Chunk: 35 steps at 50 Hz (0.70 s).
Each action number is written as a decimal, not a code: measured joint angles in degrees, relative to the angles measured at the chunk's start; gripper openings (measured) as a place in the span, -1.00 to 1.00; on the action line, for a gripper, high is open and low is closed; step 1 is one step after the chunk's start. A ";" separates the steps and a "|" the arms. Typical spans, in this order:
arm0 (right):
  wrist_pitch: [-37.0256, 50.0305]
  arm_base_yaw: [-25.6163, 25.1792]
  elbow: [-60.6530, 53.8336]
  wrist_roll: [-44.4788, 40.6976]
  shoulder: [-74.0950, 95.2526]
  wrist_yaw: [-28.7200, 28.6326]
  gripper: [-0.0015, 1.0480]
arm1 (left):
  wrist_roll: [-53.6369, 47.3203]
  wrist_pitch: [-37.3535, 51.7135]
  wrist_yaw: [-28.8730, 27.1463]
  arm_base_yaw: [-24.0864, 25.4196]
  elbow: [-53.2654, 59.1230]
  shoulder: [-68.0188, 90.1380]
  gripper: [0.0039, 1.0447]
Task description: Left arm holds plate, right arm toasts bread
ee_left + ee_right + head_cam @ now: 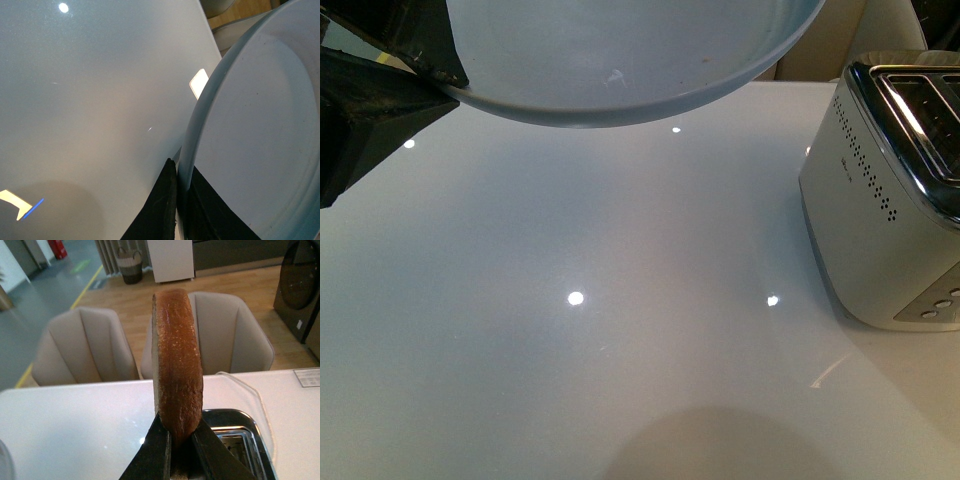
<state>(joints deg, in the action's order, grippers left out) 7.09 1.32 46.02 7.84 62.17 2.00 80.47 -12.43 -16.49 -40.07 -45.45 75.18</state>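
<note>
The pale blue-grey plate (620, 60) hangs in the air across the top of the front view, above the white table (620, 330). My left gripper (435, 75) is shut on its rim at the left; in the left wrist view the black fingers (160, 210) pinch the plate (260, 125) edge from both sides. My right gripper (181, 442) is shut on the bread (177, 365), held on edge with its brown crust facing the camera, just above the toaster (240, 440). The right gripper and the bread lie outside the front view.
A white and chrome toaster (890, 190) stands at the table's right side with its slots facing up. A cord (250, 390) runs over the table behind it. Two beige chairs (85, 345) stand past the far table edge.
</note>
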 joint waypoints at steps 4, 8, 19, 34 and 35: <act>0.87 0.24 -0.81 -3.48 2.19 0.81 -0.94 | 0.00 0.00 0.00 0.00 0.00 0.00 -0.95; 1.25 0.35 -1.60 -5.97 4.42 1.97 -0.94 | 0.00 0.00 0.00 0.00 0.00 0.00 -0.95; 1.53 0.55 -2.84 -9.40 8.11 4.72 -0.94 | 0.02 0.00 0.00 0.00 0.00 0.00 -0.95; 0.28 0.55 -2.84 -9.81 10.38 5.92 -0.94 | 0.02 -0.02 0.00 0.00 0.00 0.00 -0.95; 0.28 0.55 -2.84 -9.81 10.47 5.97 -0.94 | 0.02 0.00 0.00 0.00 0.00 0.00 -0.95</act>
<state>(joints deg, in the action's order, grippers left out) 7.38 1.87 43.18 -1.98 72.64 7.97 80.49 -12.43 -16.49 -40.07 -45.45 75.18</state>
